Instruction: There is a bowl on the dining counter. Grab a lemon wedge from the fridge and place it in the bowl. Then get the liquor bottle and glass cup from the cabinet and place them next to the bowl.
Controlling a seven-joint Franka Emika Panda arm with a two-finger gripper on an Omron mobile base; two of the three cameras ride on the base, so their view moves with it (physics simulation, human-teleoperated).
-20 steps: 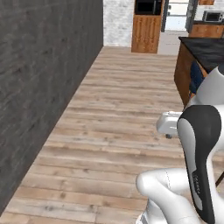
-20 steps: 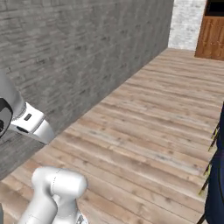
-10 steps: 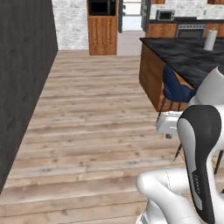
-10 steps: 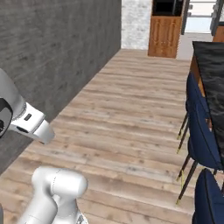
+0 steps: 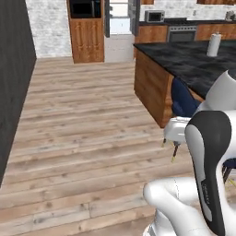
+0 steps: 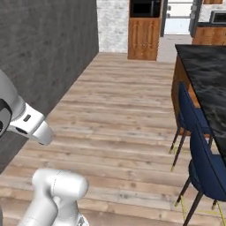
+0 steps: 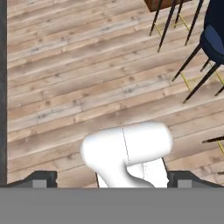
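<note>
Spreading fingers (image 7: 40,178) wide; fridge (image 5: 120,28) well apart.

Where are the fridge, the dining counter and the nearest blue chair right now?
fridge (image 5: 119,42): left base view, its light-grey lower front.
dining counter (image 5: 190,61): left base view, bare black marble top.
blue chair (image 6: 212,171): right base view, its backrest.

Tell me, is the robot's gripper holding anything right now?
No. The gripper is wide open, its dark fingertips far apart, with nothing between them but the robot's own white body and the wooden floor below.
</note>
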